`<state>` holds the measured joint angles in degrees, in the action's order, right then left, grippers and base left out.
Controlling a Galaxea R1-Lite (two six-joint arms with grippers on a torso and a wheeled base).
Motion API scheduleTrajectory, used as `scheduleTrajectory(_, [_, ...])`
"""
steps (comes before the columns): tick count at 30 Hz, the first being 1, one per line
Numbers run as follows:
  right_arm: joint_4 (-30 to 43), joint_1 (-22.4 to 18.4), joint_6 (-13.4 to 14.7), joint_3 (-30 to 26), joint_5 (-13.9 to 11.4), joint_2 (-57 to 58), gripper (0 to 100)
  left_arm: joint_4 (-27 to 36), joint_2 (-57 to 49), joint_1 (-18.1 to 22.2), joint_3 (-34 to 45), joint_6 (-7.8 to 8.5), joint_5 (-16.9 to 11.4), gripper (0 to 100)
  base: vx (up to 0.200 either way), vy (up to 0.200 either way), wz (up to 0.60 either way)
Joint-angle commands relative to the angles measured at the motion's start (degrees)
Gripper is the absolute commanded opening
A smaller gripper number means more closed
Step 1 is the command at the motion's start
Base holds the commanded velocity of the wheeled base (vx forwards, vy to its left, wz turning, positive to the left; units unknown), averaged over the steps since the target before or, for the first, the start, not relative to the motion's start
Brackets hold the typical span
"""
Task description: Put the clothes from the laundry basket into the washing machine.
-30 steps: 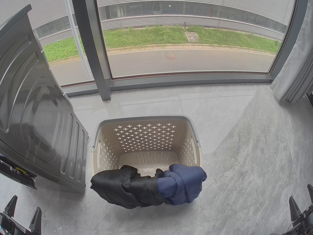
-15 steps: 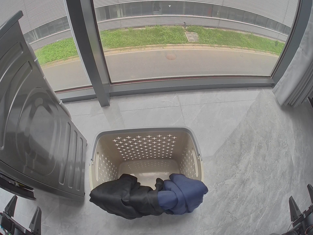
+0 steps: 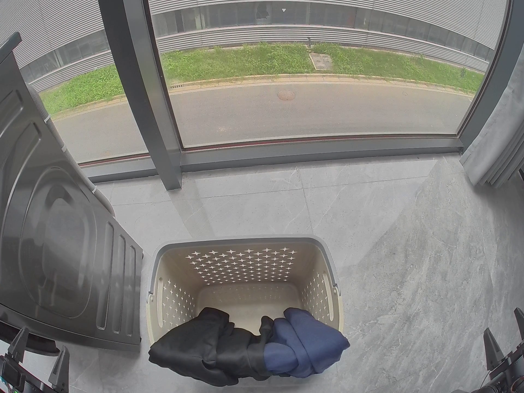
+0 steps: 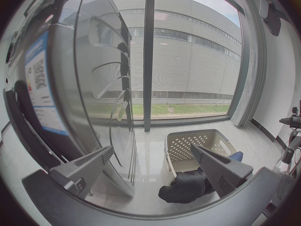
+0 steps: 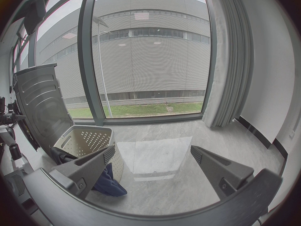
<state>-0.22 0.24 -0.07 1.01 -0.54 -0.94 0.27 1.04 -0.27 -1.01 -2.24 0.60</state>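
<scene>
Though crumpled, black and blue clothes

The laundry basket sits on the floor, pretty much dead centre, with the washing machine's side panel standing just to its left. 2 pieces hang over its near rim, the left garment touching the right garment. The window is behind and the curtain is far right. The left gripper sits near the door, and the right gripper is well apart from the basket.
</scene>
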Motion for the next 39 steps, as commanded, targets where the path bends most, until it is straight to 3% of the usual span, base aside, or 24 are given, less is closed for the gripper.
scheduleTrajectory(1, [-0.04, 0.02, -0.01, -1.01, 0.01, 0.85, 100, 0.00, -0.86, 0.00, 0.84, -0.04, 0.02, 100, 0.000, 0.000, 0.00])
scheduleTrajectory(18, [-0.04, 0.02, -0.01, -1.01, 0.01, 0.85, 100, 0.00, -0.86, 0.00, 0.84, 0.05, 0.02, 100, 0.071, 0.000, 0.00])
scheduleTrajectory(24, [-0.04, 0.02, -0.01, -1.01, 0.01, 0.85, 100, 0.00, -0.86, 0.00, 0.84, -0.04, 0.02, 100, 0.200, 0.000, 0.00])
scheduleTrajectory(33, [-0.04, 0.02, -0.01, -1.01, 0.01, 0.85, 100, 0.00, -0.86, 0.00, 0.84, -0.04, 0.02, 100, 0.000, 0.000, 0.00])
scheduleTrajectory(39, [-0.04, 0.02, -0.01, -1.01, 0.01, 0.85, 100, 0.00, -0.86, 0.00, 0.84, -0.04, 0.11, 100, 0.200, 0.000, 0.00])
